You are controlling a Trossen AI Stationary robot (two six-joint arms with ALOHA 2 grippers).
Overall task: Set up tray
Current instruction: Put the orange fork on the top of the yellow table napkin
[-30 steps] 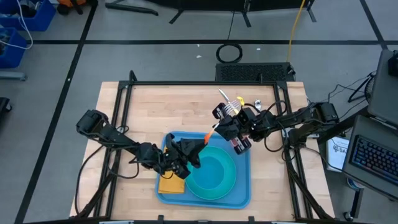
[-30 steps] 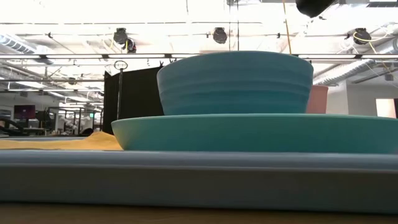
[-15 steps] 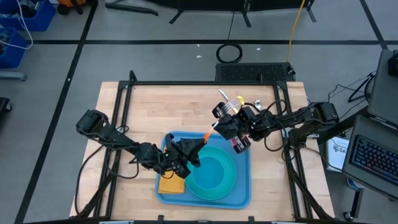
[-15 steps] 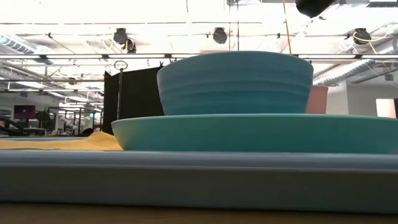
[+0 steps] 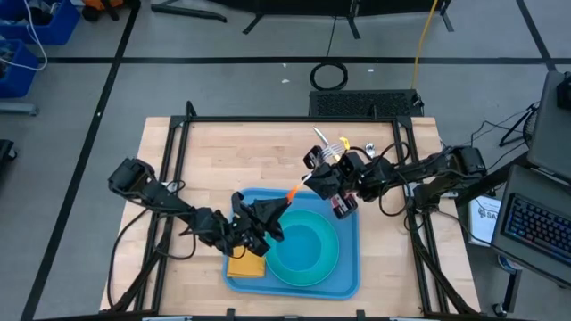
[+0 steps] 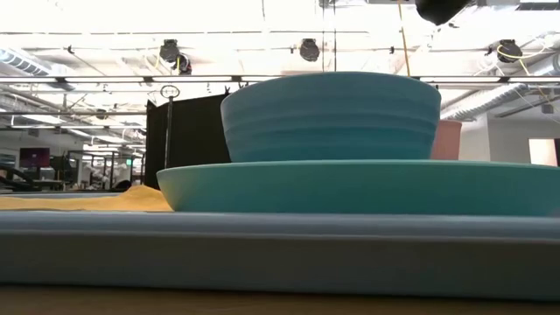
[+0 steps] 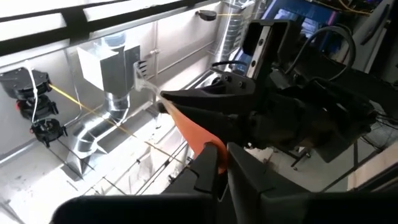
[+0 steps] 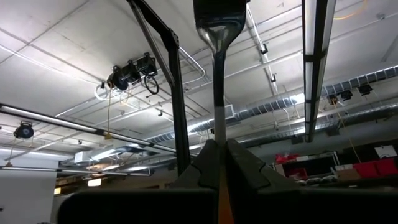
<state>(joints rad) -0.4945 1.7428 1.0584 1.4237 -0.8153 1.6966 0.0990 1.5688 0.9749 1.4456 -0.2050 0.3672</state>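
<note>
Little has shifted; both pincers clamp one orange-handled fork; no readable writing.

The light-blue tray lies flat at the table's near edge, rim up, holding dishes.

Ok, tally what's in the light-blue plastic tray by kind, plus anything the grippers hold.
Round turquoise plate: 1
Turquoise ribbed bowl, on the plate: 1
Yellow-orange rectangular napkin: 1
Pink cup: 1
Orange-handled metal fork, gripped by left gripper and right gripper above the tray: 1
Total: 5
</note>
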